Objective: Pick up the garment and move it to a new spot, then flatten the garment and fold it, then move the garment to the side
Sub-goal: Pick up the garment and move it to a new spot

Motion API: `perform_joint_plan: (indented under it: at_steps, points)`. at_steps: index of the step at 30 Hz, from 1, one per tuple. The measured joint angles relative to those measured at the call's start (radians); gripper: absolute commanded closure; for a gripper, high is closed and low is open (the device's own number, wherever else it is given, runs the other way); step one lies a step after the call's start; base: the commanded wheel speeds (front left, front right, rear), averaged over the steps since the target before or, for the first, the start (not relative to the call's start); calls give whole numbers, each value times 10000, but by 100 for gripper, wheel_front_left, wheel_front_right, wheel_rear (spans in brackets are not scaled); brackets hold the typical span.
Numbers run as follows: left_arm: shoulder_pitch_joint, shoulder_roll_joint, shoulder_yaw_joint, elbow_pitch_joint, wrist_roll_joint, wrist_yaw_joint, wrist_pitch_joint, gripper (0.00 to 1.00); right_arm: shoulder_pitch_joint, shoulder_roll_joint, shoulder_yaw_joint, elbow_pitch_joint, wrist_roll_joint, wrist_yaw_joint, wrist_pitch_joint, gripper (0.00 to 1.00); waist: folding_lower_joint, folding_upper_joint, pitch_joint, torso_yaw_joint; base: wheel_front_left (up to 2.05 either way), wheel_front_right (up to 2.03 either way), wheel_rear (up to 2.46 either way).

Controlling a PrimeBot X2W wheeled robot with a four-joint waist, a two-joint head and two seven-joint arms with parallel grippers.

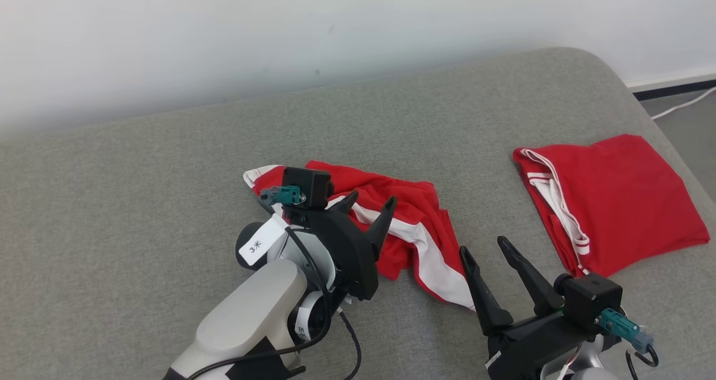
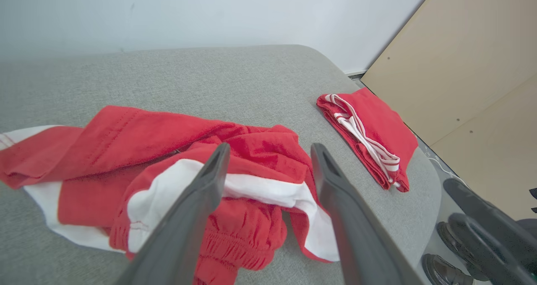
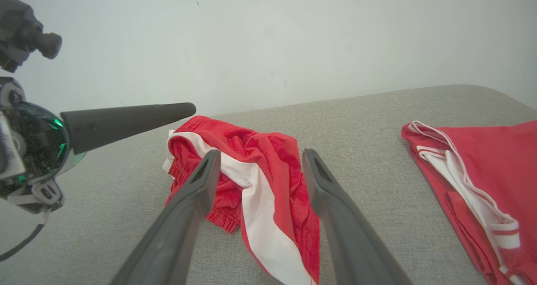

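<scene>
— Whereabouts of the garment (image 1: 414, 229)?
— Lies crumpled mid-bench (image 1: 168, 201), well off every edge. Runs long from back-left to front-right, with a white stripe (image 1: 425, 251) along it.
— And the left gripper (image 1: 371, 200)?
— Hangs over the garment's middle, jaws spread, gripping nothing. Points across the cloth toward the right edge.
— And the right gripper (image 1: 483, 245)?
— Spread as well, and empty. Sits just off the garment's front-right tip, on the front-edge side, aimed back-left at it.
— Nearer arm?
— Left for the back-left end, right for the front-right tip, judging by the head view. Looks like one end apiece for the flattening.
— Anything else red?
— A folded piece (image 1: 615, 195) by the right edge, well apart from the garment. Probably done with, so best left alone.
— Hard to make out?
— Cannot tell waist from legs for certain, though the wrist views show a gathered band toward the front. Left arm (image 1: 251, 307) hides part of the back-left end in the head view. Cannot tell whether the left fingertips touch the cloth or clear it.
</scene>
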Motion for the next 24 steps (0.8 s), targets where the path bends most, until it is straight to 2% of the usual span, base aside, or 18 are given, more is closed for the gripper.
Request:
perform_joint_plan:
  at_steps: [8, 13, 18, 24]
  points:
    - [-122, -2, 52, 1143, 593, 8, 58, 0, 23, 0, 15, 15, 0, 0, -84, 0, 0, 0, -94, 274, 0, 0, 0]
    - [-13, 270, 234, 1354, 593, 8, 31, 0, 66, -25, -31, 15, 2, -10, -119, 0, 0, 0, -120, 359, 0, 0, 0]
    - [526, 754, 943, 1068, 566, 10, -849, 0, 87, -75, -196, 6, 6, -100, -207, 0, 0, 0, -153, 420, 0, 0, 0]
    - [1218, 1567, 1896, 130, 585, 10, -2512, 0, 318, -173, -485, 144, 84, -265, -357, 0, 0, 0, -236, 642, 0, 0, 0]
